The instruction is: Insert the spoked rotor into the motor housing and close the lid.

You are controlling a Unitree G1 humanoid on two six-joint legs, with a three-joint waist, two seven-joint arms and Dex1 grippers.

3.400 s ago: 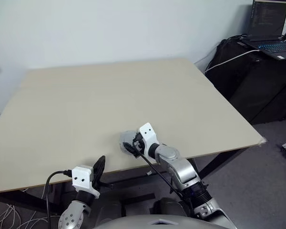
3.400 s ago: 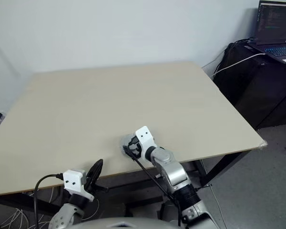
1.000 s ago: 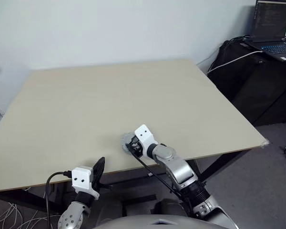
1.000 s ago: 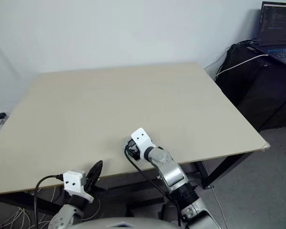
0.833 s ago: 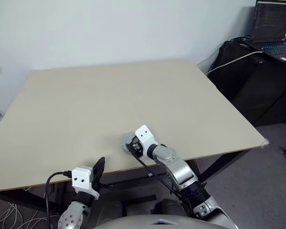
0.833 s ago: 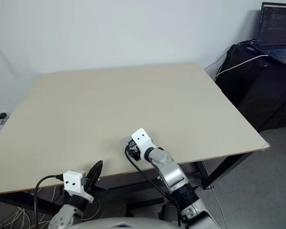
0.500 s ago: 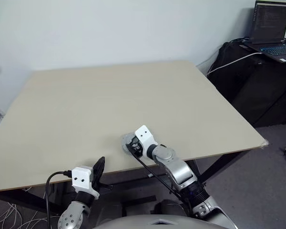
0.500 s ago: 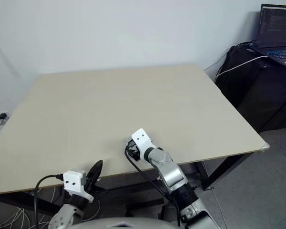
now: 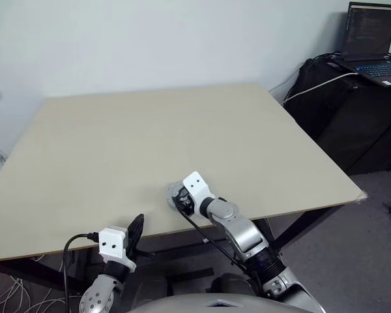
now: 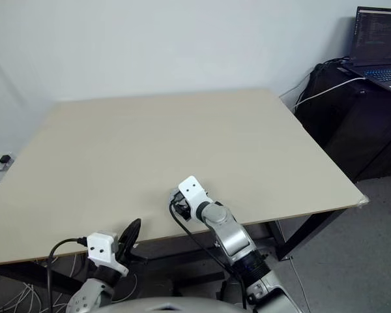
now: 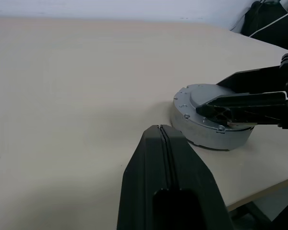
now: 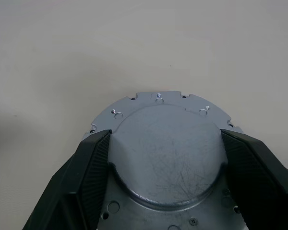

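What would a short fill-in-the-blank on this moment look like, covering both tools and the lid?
1. The right tool has one finger on each side of the ____.
2. The left tool has its fingers ____.
3. The lid rests on the ____ near the table's front edge.
4. The lid's colour is ____.

Missing words: lid; shut; housing; silver-grey

Table.
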